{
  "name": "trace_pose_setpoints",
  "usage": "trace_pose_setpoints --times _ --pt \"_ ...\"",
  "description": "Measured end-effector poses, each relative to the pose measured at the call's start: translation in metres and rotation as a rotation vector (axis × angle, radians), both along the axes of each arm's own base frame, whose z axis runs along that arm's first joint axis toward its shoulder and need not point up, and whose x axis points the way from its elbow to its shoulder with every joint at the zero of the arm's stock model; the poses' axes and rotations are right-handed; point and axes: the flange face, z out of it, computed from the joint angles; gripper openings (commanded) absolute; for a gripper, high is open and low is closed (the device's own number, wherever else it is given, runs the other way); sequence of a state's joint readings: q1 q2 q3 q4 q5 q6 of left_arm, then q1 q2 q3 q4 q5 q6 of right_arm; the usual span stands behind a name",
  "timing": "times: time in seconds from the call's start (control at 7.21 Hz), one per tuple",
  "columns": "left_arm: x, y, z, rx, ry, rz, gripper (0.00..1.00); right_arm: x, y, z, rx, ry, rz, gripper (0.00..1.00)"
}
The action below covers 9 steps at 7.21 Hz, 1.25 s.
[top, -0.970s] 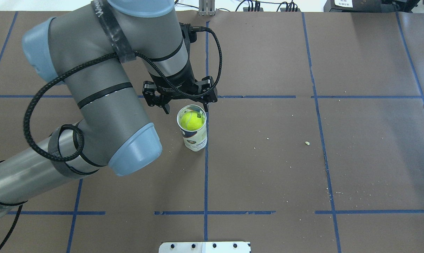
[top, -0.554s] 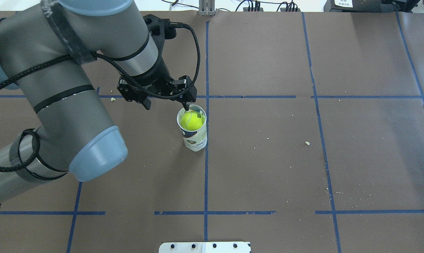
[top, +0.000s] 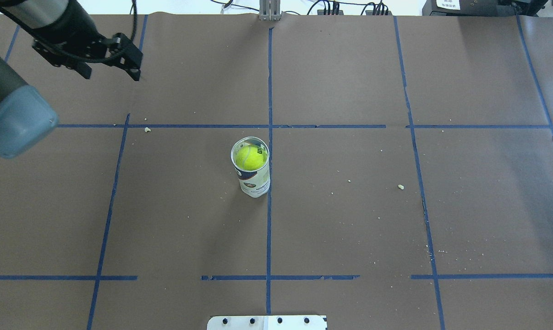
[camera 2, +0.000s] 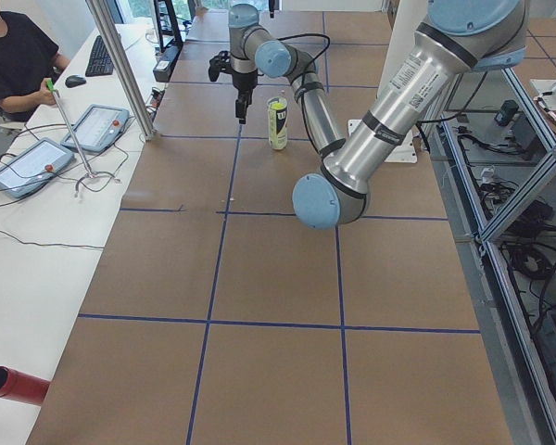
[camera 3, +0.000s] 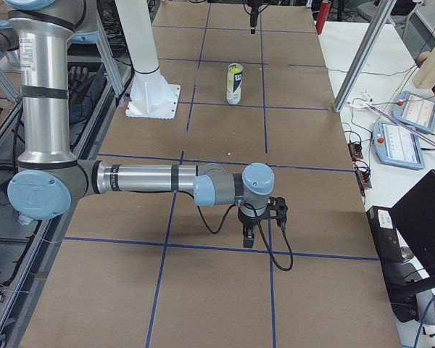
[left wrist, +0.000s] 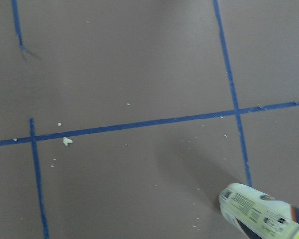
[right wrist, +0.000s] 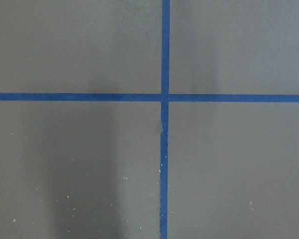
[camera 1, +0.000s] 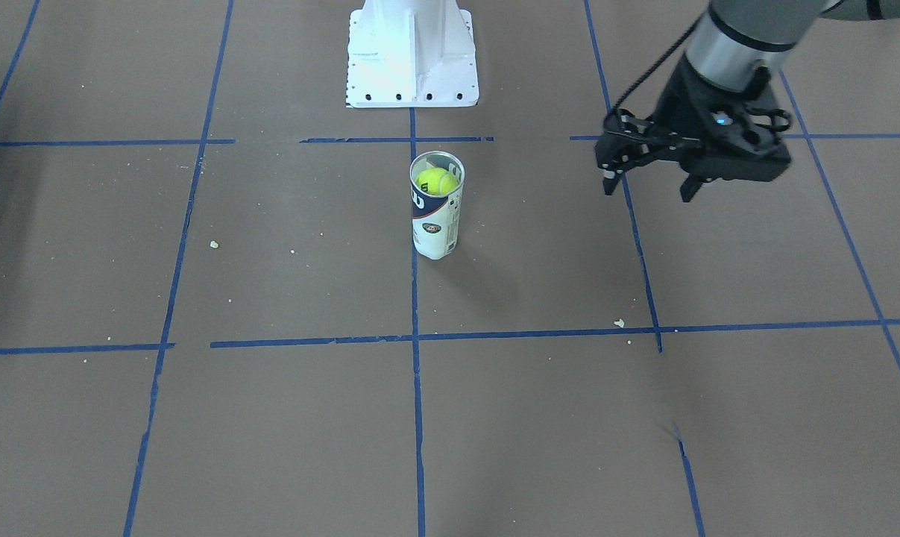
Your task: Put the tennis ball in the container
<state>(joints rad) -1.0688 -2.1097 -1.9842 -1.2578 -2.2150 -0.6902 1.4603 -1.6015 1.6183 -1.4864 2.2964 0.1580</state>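
Observation:
The tennis ball (top: 250, 156) sits inside the top of the upright container (top: 254, 178), a clear can with a white and navy label, near the table's middle. The ball (camera 1: 436, 180) shows through the can's (camera 1: 435, 227) open rim. My left gripper (top: 111, 74) hangs open and empty far to the can's left, above the table; in the front-facing view the left gripper (camera 1: 647, 191) is well clear of it. The left wrist view catches only part of the can. My right gripper (camera 3: 259, 230) hovers low over the table's near end; it is open.
The white pedestal base (camera 1: 412, 56) stands behind the can on the robot's side. Small crumbs (top: 400, 186) dot the brown paper with its blue tape lines. A red cylinder (camera 2: 14, 385) stands on the side bench, and an operator (camera 2: 14, 56) sits there.
My left gripper, open throughout, has pulled away from just beside the can's rim to the far left and back. The ball has stayed in the can.

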Motion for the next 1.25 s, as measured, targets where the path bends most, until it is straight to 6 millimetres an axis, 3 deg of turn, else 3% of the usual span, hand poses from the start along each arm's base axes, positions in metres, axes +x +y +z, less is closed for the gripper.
trace_pose_setpoints --times 0.14,0.42,0.55,0.69,0.83,1.25 --pt "-0.053 -0.007 0.059 0.017 -0.006 0.038 1.00 0.000 0.000 0.000 0.000 0.000 0.000 1.00" --pt "-0.166 -0.004 0.198 0.030 -0.038 0.122 1.00 0.000 0.000 0.000 0.000 0.000 0.000 1.00" --pt "-0.209 0.000 0.266 0.000 -0.058 0.145 1.00 0.000 0.000 0.000 0.000 0.000 0.000 1.00" --pt "-0.234 0.006 0.322 -0.051 -0.064 0.159 1.00 0.000 0.000 0.000 0.000 0.000 0.000 1.00" --pt "-0.246 0.011 0.357 -0.099 -0.063 0.161 1.00 0.000 0.000 0.000 0.000 0.000 0.000 1.00" --pt "-0.253 0.013 0.399 -0.134 -0.061 0.163 1.00 0.000 0.000 0.000 0.000 0.000 0.000 1.00"
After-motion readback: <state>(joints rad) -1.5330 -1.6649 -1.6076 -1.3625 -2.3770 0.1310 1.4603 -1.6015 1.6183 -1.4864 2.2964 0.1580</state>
